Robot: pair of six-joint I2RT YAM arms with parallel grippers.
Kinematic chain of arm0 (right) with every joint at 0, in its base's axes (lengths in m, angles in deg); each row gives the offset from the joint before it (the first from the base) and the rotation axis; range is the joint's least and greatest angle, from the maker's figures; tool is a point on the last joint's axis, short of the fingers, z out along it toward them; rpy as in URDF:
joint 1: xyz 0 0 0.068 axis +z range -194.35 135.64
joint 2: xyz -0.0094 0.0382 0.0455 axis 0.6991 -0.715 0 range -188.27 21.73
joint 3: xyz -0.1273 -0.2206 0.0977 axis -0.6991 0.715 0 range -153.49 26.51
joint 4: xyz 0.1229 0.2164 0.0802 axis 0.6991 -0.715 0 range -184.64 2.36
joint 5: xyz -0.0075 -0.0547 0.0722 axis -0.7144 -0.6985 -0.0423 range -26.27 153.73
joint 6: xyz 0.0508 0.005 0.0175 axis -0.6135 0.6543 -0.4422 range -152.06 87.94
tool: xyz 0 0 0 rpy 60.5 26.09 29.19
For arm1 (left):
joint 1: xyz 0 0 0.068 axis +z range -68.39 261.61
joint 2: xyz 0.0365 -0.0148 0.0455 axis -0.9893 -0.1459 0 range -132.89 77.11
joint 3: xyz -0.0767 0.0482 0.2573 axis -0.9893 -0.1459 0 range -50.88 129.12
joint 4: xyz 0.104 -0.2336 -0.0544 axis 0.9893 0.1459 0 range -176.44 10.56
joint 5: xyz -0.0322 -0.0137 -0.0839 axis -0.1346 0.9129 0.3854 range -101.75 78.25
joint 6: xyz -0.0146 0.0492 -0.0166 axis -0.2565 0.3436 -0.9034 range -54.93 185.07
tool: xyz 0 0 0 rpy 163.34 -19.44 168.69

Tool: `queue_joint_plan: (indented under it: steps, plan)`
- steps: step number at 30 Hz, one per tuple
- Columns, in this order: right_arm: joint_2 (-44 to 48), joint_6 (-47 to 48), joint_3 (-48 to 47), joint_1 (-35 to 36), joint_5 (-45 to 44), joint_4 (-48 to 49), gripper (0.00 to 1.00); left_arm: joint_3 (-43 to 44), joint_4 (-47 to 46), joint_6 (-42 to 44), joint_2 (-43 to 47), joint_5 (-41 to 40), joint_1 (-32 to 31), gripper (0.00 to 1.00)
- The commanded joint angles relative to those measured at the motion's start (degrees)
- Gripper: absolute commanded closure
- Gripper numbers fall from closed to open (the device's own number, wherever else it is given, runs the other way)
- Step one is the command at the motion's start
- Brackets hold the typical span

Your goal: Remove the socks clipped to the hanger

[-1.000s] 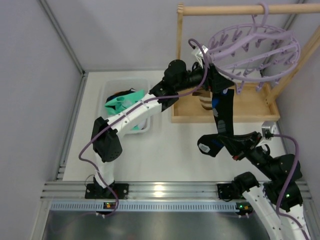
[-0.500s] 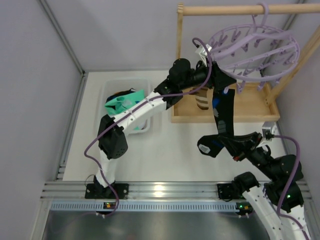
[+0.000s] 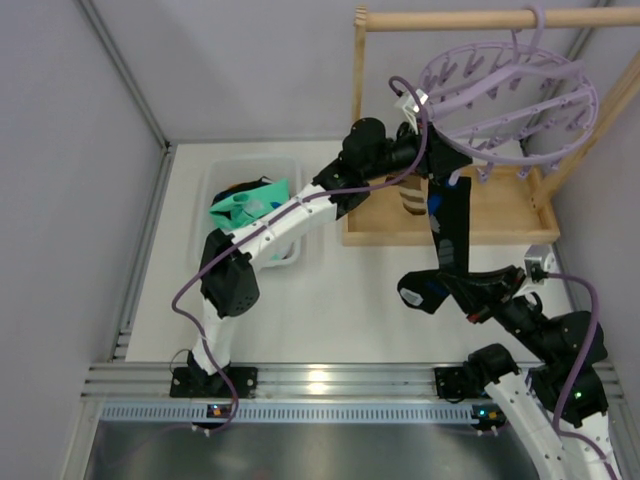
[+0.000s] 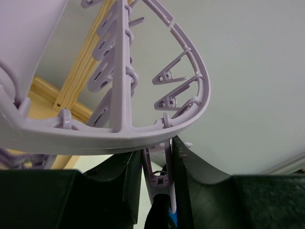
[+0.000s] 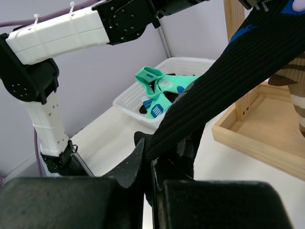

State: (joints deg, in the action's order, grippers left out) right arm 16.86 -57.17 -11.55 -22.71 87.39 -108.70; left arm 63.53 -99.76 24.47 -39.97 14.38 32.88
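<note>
The lavender hanger hangs from a wooden rail at the back right. A black sock with blue marks hangs from a clip on its near-left rim and stretches down taut to my right gripper, which is shut on its lower part. My left gripper reaches up under the rim. Its fingers press both sides of that clip, with the sock's top just below. A brown striped sock hangs beside the black one.
A white bin at the left holds teal socks and a dark one. The wooden frame's rail and base tray surround the hanger. Grey walls close in on both sides.
My left gripper has crept to the right at the hanger's rim and its jaws have closed from wide onto the clip. The right gripper still holds the black sock taut.
</note>
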Motion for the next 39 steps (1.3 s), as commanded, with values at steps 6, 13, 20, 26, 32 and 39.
queue_joint_plan:
  steps: [6, 13, 20, 26, 32, 39]
  plan:
    - [2.14, 1.99, -2.72, 0.67, -1.6, -1.96, 1.0, 2.75, -3.73, 0.35, -0.96, 0.06, 0.13, 1.0]
    - [3.89, 5.23, -2.81, 0.67, 2.25, -2.68, 1.0, 2.13, -3.73, 0.61, -0.61, -1.61, 0.13, 1.0]
    - [3.28, 6.56, -1.93, 0.67, 9.47, -3.46, 1.0, 2.75, -3.73, 0.17, -1.22, -1.96, 0.13, 1.0]
    - [2.75, 6.56, -1.31, 0.67, 6.59, -3.2, 1.0, 0.47, -3.73, -0.36, -0.79, -1.08, 0.04, 0.63]
    - [1.61, 7.35, -2.54, 0.59, -4.04, -6.71, 1.0, -6.64, -3.73, 1.57, 2.64, -1.52, -0.75, 0.51]
    - [-0.93, 8.31, -3.16, 0.67, -7.4, -6.89, 1.0, -19.12, -3.64, 6.4, 10.81, -6.7, -1.02, 0.2]
